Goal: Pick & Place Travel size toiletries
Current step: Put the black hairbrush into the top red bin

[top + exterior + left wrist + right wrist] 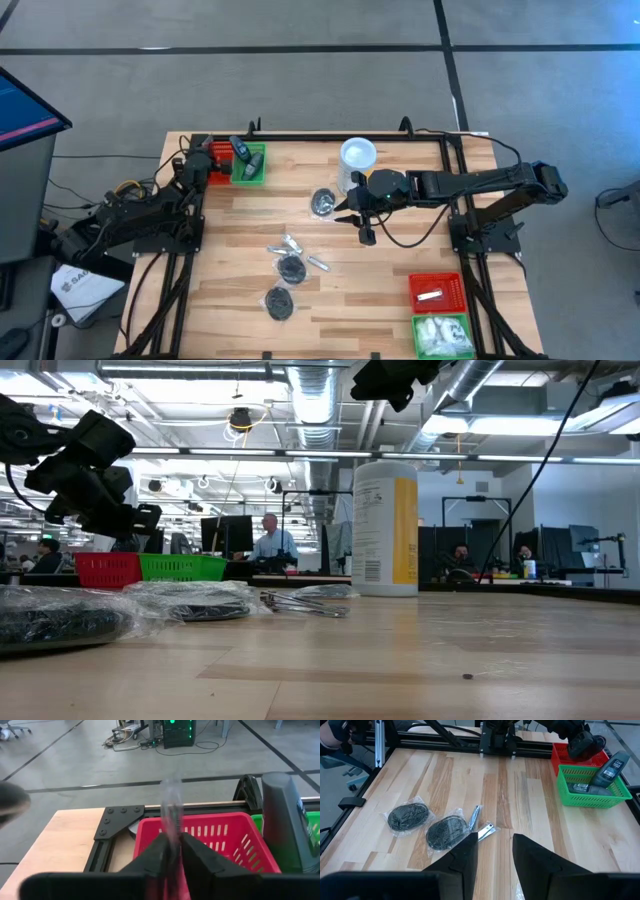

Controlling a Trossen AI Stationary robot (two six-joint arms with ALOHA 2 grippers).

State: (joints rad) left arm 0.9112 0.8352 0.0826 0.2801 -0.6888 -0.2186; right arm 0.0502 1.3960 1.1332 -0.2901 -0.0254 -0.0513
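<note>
Yellow canister [357, 158] stands just behind right gripper [362, 219]

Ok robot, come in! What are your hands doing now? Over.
Left gripper pinching silvery tube over red basket. Right gripper open, empty, above table. Wrapped pucks, loose tubes waiting. Nothing in the way.

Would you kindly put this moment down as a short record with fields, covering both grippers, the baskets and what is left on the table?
left gripper: over the far-left red basket, fingers around a silvery tube
right gripper: open, empty, above mid-table beside the yellow canister
far-left green basket: holds dark bottles
near-right red basket: one white packet
near-right green basket: white packets
left on table: three wrapped pucks, silvery tubes
</note>
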